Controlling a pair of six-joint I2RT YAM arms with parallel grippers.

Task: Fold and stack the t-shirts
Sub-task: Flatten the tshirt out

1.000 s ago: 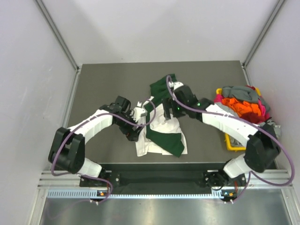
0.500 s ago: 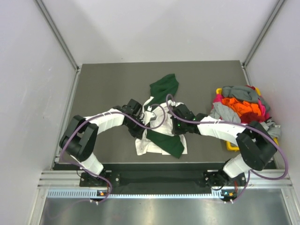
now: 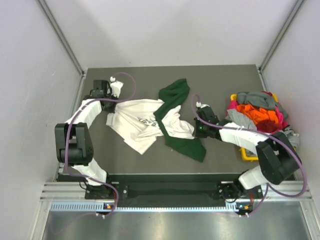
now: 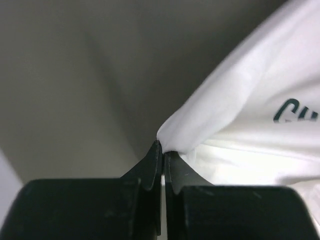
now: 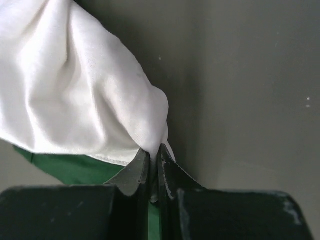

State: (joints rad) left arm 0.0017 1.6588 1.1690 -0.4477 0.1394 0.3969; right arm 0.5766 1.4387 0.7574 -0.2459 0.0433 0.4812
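**White t-shirt**: spread crumpled across the middle of the table. Its dark green parts cross it on the right side. You hold it at two opposite ends.

**Left gripper**: fingers pressed together on a thin pinch of white cloth at the shirt's far-left corner.

**Right gripper**: fingers closed on a small fold of white cloth at the shirt's right edge, with green fabric just beneath.

**Other t-shirts**: a grey, orange, red and pink heap in the yellow bin at the right.

**Hazards, as judged:**
- Both holds look shallow. If you pull the arms further apart, either pinch may slip and the cloth will collapse.
- The green parts lie twisted over the white. If you fold now, you probably trap that twist.
- The right gripper is near the bin, so a wide swing could snag the heap.
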